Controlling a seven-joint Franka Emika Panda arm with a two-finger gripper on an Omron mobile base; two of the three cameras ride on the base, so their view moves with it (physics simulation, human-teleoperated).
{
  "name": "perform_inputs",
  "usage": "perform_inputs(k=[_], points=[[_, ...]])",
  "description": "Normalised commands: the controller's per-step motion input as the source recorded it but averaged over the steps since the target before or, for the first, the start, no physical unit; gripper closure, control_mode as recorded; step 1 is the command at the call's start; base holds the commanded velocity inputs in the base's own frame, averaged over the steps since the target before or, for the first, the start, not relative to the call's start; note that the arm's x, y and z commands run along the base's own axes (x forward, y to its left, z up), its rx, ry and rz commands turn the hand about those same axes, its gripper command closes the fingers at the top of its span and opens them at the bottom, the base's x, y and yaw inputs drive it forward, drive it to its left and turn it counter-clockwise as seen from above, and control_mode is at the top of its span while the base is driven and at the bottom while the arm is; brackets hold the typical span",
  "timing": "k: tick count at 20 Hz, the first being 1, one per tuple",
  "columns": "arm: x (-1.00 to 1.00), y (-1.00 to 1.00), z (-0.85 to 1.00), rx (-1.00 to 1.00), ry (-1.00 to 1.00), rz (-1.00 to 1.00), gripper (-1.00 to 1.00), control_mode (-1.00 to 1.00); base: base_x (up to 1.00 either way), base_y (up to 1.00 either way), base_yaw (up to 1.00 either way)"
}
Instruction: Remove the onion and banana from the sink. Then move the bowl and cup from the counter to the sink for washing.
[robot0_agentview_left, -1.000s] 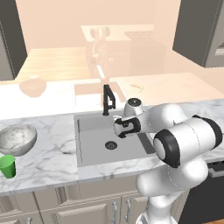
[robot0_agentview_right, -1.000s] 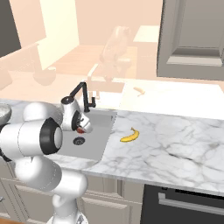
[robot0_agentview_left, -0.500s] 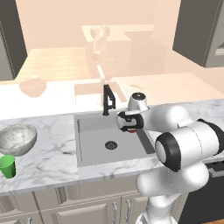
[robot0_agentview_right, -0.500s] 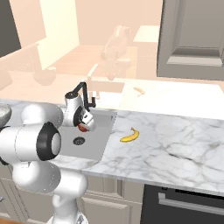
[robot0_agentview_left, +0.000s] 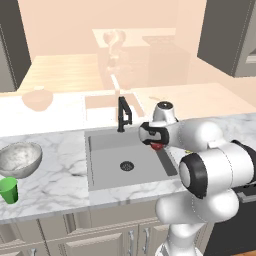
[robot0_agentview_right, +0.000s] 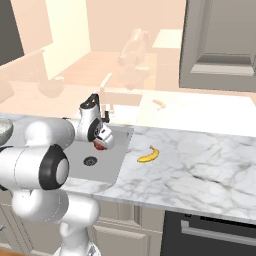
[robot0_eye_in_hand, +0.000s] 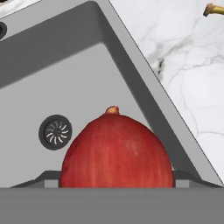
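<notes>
Change: since a second ago the gripper (robot0_agentview_left: 156, 143) has risen from low in the sink (robot0_agentview_left: 105, 165) toward its right rim, carrying the onion (robot0_agentview_left: 158, 146) with it; banana, bowl and cup lie as they did.
Counter: white marble slab (robot0_agentview_left: 60, 170) round the basin; in the right base view it runs on to the right (robot0_agentview_right: 200, 160), and its left end is cut off by the frame.
Sink: grey recessed basin with a round dark drain (robot0_agentview_left: 127, 165) and a black faucet (robot0_agentview_left: 123, 114) at the back rim; its right wall is partly hidden behind the arm in the left base view.
Bowl: speckled grey-white bowl (robot0_agentview_left: 19, 159) on the counter left of the sink, its left edge cut off by the frame.
Banana: yellow, on the marble right of the sink (robot0_agentview_right: 149, 155), well apart from the basin; in the hand view one dark tip (robot0_eye_in_hand: 213, 8) shows at the top right corner.
Cup: green tumbler (robot0_agentview_left: 8, 190), upright, just in front of the bowl.
Onion: red and glossy, pinched between the spread jaws above the basin's right side; in the hand view (robot0_eye_in_hand: 117, 151) its lower part is hidden behind the grey gripper body, stem nub pointing up.
Gripper: jaws wide and closed on the onion; the fingertips themselves are hard to make out behind it.
</notes>
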Motion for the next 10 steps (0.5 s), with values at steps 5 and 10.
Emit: perform_inputs(k=[5, 10], points=[[-0.06, -0.26, 0.07, 0.0, 0.08, -0.04, 1.0, -1.0, 0.0, 0.0, 0.0], [-0.06, -0.26, 0.08, 0.0, 0.08, -0.03, 1.0, -1.0, 0.0, 0.0, 0.0]])
